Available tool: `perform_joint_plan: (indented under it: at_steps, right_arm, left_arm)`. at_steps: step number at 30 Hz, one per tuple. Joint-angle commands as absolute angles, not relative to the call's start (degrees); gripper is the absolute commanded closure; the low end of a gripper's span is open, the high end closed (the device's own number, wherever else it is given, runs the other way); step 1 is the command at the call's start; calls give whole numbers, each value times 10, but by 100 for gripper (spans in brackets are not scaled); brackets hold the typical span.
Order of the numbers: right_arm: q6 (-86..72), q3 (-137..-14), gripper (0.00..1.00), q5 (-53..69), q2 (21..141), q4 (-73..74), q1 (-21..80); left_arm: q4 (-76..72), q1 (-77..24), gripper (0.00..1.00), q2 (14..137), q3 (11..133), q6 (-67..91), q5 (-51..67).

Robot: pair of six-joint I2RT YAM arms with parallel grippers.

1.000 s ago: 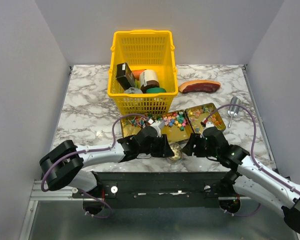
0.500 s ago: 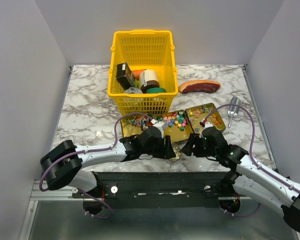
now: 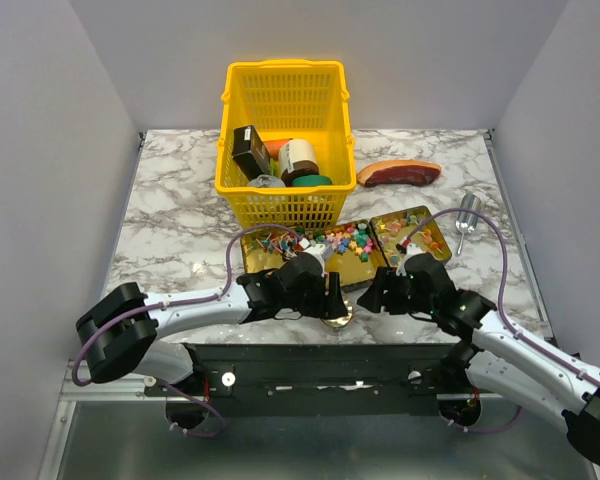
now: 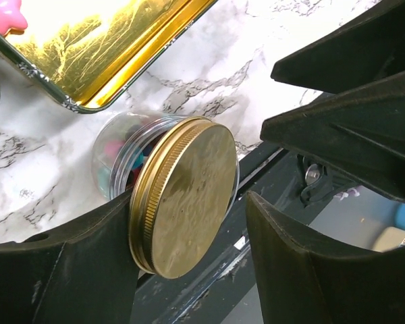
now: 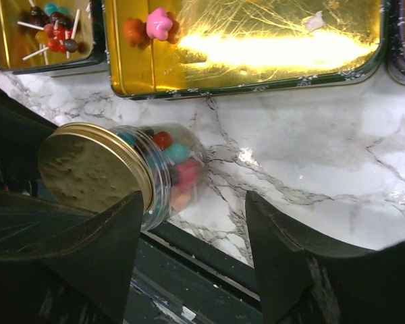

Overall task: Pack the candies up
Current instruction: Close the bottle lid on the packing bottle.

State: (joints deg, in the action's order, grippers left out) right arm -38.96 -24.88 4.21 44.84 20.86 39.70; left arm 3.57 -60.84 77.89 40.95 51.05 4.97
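Left gripper (image 4: 192, 202) stands wide around the gold screw lid (image 4: 185, 212) of a clear jar (image 5: 172, 169). The jar stands upright on the marble bench (image 3: 170, 215), with its lid on top. The lid's rim sits right at one finger (image 4: 74, 266), though whether they touch I cannot tell, and a clear gap shows to the other finger, so nothing is clamped. Inside the jar are candies (image 5: 177, 164) in red, teal and pink. Just beyond the gripper lie gold-lined tin trays (image 5: 256, 47). One holds a pink sweet (image 5: 159, 22) beside a brown one, and the next holds lollipops (image 5: 54, 37) on thin white sticks. The right gripper (image 5: 194, 202) faces the jar from the other side, fingers spread wide with part of the jar and bare bench in view between them. Farther beyond both stands a yellow basket (image 3: 280, 200) of packages, whose labels are too small to read. A reddish slab (image 3: 398, 172) and a metal scoop (image 3: 467, 215) lie off beyond the right gripper.
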Motion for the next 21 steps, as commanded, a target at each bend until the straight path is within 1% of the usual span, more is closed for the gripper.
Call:
perform_joint_plan:
  at_steps: [1,11,21]
  right_arm:
    - [-376,-236,31,73,438,177,400]
    - [-377,-229,31,73,428,176,399]
    - [-372,-227,31,88,432,167,400]
  left_arm:
    - [70,-612,28,759,424,507,26]
    - [148,-613,28,749,449,512,-18]
    - [163,-617,29,746,441,512,-34]
